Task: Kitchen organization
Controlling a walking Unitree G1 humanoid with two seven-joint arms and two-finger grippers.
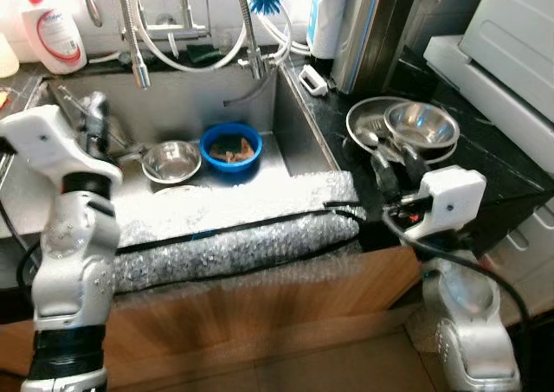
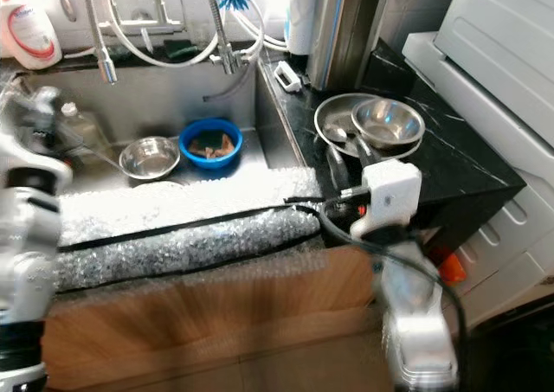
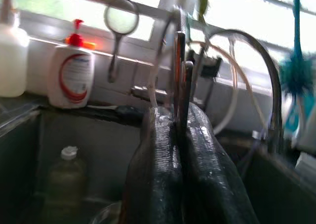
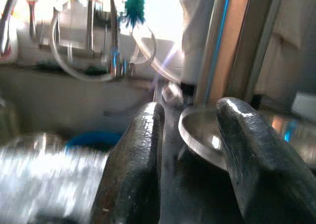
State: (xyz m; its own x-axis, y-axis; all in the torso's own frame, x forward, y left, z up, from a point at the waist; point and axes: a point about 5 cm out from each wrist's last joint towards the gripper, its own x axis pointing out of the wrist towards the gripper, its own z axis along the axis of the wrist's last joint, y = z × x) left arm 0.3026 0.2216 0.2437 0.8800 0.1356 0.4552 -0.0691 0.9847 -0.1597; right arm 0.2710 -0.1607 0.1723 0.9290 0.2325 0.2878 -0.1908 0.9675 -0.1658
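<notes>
The right gripper (image 1: 394, 169), fingers apart, is hovering just before the shiny nested steel bowls (image 1: 421, 125); the left gripper (image 3: 180, 135) is pressing shut.

1. Left arm raised at 9 o'clock, silver forearm upright, white wrist on top.
2. Left end effector (image 1: 95, 119) points toward 12 o'clock; fingers (image 3: 158, 174) pressed together, no gap.
3. Right arm raised at 4 o'clock, white wrist angled up.
4. Right end effector (image 1: 394, 169) points toward 11 o'clock; fingers (image 4: 136, 159) spread apart, nothing between.
</notes>
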